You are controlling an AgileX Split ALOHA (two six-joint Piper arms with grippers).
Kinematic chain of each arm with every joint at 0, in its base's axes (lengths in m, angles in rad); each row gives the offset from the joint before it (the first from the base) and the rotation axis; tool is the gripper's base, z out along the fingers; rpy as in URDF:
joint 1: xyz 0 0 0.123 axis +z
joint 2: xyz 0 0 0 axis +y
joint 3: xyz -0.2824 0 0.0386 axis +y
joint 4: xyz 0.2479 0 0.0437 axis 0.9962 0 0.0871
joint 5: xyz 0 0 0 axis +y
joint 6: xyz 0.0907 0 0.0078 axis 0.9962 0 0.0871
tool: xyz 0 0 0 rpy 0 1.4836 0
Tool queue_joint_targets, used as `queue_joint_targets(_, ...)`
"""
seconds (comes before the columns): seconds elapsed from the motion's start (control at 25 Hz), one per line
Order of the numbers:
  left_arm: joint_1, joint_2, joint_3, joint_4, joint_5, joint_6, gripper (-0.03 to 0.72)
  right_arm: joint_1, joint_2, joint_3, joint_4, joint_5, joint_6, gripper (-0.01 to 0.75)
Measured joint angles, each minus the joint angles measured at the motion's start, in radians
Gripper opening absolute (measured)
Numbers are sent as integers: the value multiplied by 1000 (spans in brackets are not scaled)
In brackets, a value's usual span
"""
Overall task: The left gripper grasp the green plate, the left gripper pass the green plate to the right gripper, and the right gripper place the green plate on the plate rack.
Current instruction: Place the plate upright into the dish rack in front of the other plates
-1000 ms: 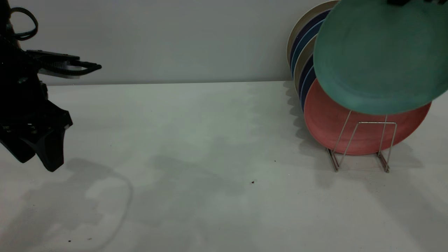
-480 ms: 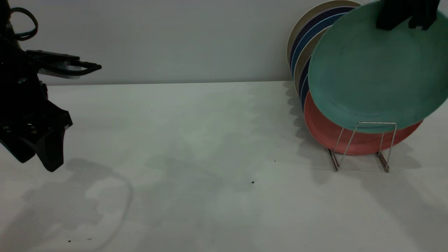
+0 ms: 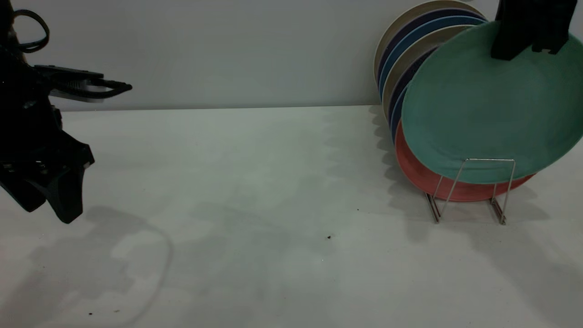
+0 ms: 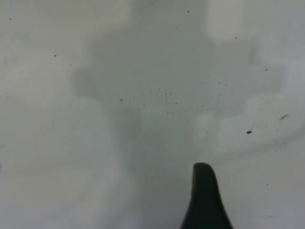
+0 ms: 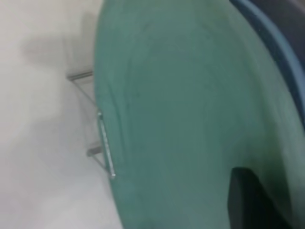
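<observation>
The green plate (image 3: 489,105) is held by its upper edge in the right gripper (image 3: 528,43), whose fingers are clamped on the rim at the far right of the scene. The plate hangs nearly upright, facing the near side, with its lower edge dipped behind the front loop of the plate rack (image 3: 469,189). It overlaps the salmon-pink plate (image 3: 423,175), which stands just behind it, and the blue plates (image 3: 401,59) and pale ones are stacked farther back against the wall. Whether the lower rim is already seated on the rack's base cannot be told.

The step in hand is judged to be the final lowering into the front slot. It is best done slowly and straight down, with the plate kept parallel to the pink one so that its rim is not caught on the wire loop. In the right wrist view the green plate (image 5: 190,119) is seen close beside that loop (image 5: 106,143), so little sideways drift can be allowed. The grip should be released only once the plate's weight is taken by the rack and its back is leaned on its neighbour; otherwise it may tip toward the near side over the low loop.

The left gripper (image 3: 50,191) is parked at the far left above the table (image 3: 255,182), well apart from the rack; its jaws appear spread and nothing is held.
</observation>
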Motion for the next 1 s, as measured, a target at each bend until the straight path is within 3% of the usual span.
queue_joint_targets(0.2,0,0,0,0,0,0,551,0,0,0,40,40,1,253)
queue_joint_targets(0.6,0,0,0,0,0,-21,551,0,0,-1,95,124,99,263)
queue_joint_targets(0.76,0,0,0,0,0,-24,551,0,-2,-1,109,165,295,290)
queue_joint_targets(1.0,0,-8,-8,159,4,-192,551,0,-9,-2,116,301,809,408)
